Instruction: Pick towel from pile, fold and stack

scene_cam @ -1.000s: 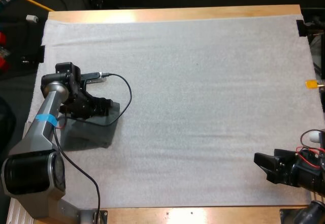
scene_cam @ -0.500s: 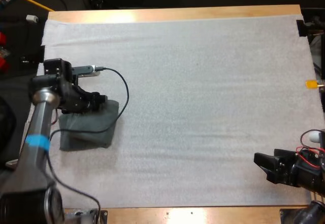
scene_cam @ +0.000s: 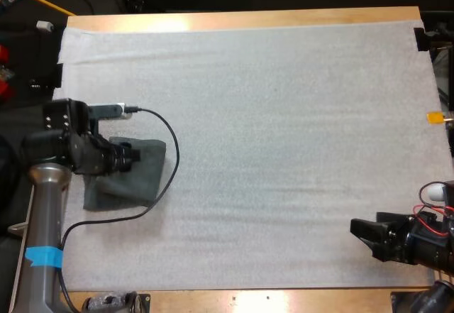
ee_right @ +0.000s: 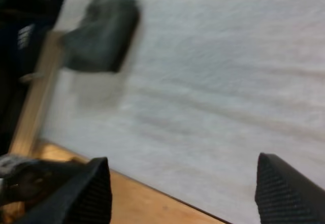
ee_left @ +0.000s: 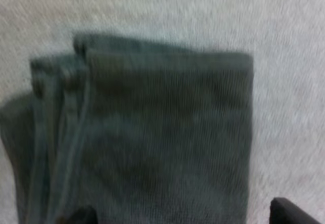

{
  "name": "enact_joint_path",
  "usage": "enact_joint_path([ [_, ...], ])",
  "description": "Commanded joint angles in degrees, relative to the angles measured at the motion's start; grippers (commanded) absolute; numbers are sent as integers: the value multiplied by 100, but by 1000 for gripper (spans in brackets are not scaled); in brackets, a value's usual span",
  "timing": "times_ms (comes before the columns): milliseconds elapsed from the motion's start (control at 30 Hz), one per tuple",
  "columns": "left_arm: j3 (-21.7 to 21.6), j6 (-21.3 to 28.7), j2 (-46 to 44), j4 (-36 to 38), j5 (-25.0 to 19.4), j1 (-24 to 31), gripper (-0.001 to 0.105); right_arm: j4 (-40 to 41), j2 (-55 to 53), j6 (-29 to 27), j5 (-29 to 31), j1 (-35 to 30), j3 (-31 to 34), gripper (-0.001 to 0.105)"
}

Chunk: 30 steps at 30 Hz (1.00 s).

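A folded stack of dark grey-green towels (scene_cam: 138,178) lies flat at the left side of the white mat (scene_cam: 284,114). Its layered edges (ee_left: 56,107) show along one side in the left wrist view. My left gripper (scene_cam: 131,160) hovers over the stack's left part; its fingers stand wide apart above the cloth, open (ee_left: 183,215). My right gripper (scene_cam: 360,231) is held high near the mat's front right corner, open with nothing between its fingers (ee_right: 183,183). From there the towel stack (ee_right: 101,31) looks small and far off across the mat.
The table's wooden front edge (scene_cam: 284,300) runs below the right gripper. A black cable (scene_cam: 170,150) from the left arm loops over the mat beside the stack. Bare mat stretches across the middle and far side.
My left arm has lifted higher over the towel stack, which stays flat. The right gripper has shifted slightly left.
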Motion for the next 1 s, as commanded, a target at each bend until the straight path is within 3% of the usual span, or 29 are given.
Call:
enact_joint_path([
  [0,159,15,11,-131,-81,-6,64,-191,-15,-70,-184,-1,-15,59],
  [233,1197,16,104,-1122,-318,-6,64,-430,-15,-70,-203,-1,-15,59],
  [400,1572,16,589,-1363,-318,-6,64,-430,-15,-36,-219,-1,-15,59],
  [700,1533,16,1094,-1230,-318,-6,64,-430,-15,30,-254,-1,-15,59],
  [967,859,16,575,-832,-318,-6,64,-430,-15,30,-254,-1,-15,59],
])
